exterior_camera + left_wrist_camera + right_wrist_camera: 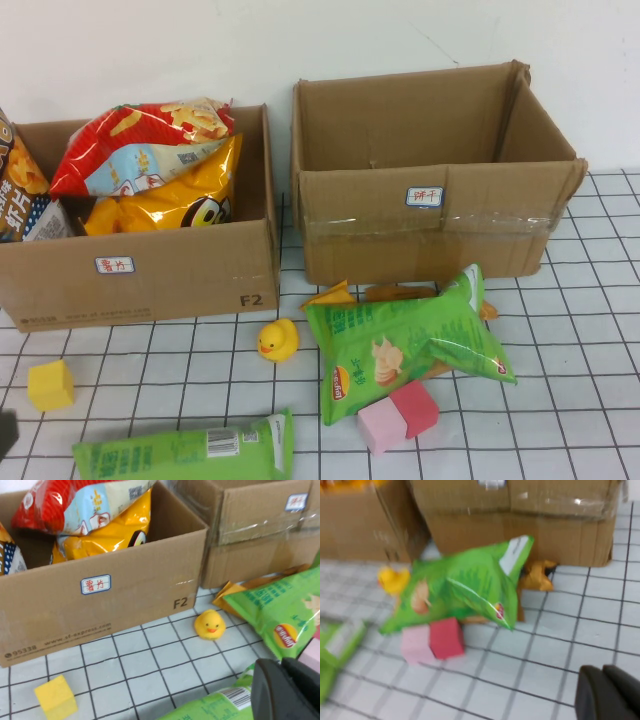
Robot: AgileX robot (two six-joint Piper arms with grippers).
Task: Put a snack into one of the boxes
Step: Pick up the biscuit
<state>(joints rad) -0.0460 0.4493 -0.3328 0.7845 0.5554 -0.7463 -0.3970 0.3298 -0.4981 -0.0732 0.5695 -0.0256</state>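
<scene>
A green chips bag (405,340) lies on the grid table in front of the empty right box (430,225), partly over an orange snack pack (335,294). It also shows in the right wrist view (465,587) and the left wrist view (280,610). A second green bag (185,452) lies at the front left. The left box (140,275) holds red and yellow snack bags (165,170). My left gripper (282,665) is shut and empty, nearer me than the second green bag. My right gripper (602,670) is shut and empty over bare table, nearer me than the centre bag.
A yellow rubber duck (278,340) sits in front of the left box. A yellow cube (50,385) lies at the front left. A pink and a red cube (398,415) lie just in front of the centre bag. A white wall stands behind the boxes.
</scene>
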